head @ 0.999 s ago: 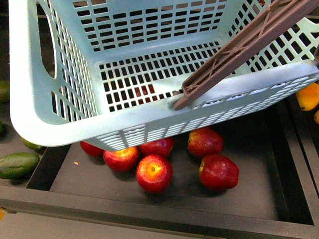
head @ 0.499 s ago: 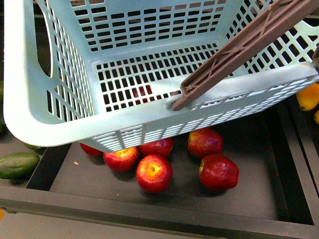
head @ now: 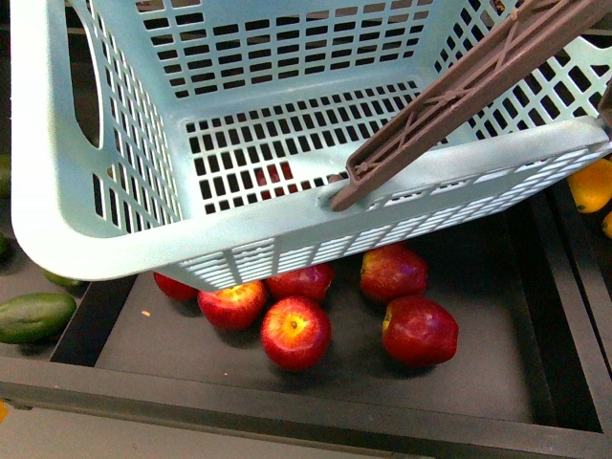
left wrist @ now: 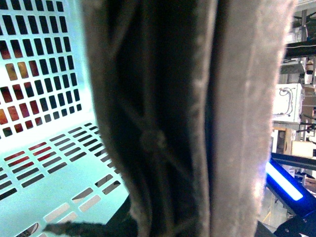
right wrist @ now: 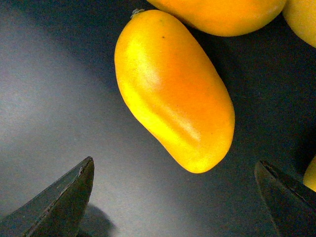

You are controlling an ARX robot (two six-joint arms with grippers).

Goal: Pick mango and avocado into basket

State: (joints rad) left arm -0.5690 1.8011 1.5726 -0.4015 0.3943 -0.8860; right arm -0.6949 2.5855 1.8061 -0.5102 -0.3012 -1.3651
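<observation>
The light teal basket [head: 287,234] hangs tilted above the fruit bins and fills the upper front view; nothing lies inside it. My left gripper is shut on its brown handle [head: 459,91], which fills the left wrist view [left wrist: 173,123] and hides the fingers. A yellow mango [right wrist: 173,94] with an orange blush lies on a dark bin floor in the right wrist view. My right gripper [right wrist: 174,162] is open just above it, with one dark fingertip [right wrist: 64,197] on each side of the mango's near end. A green avocado [head: 33,316] lies at the far left.
Several red apples [head: 295,330] lie in the dark bin [head: 478,382] under the basket. More yellow-orange fruit [right wrist: 222,12] touches the mango's far end, and some shows at the front view's right edge [head: 593,185]. Another avocado [head: 62,281] peeks out below the basket rim.
The basket has shifted slightly to the left and tilted a little. The apples and avocado have not moved.
</observation>
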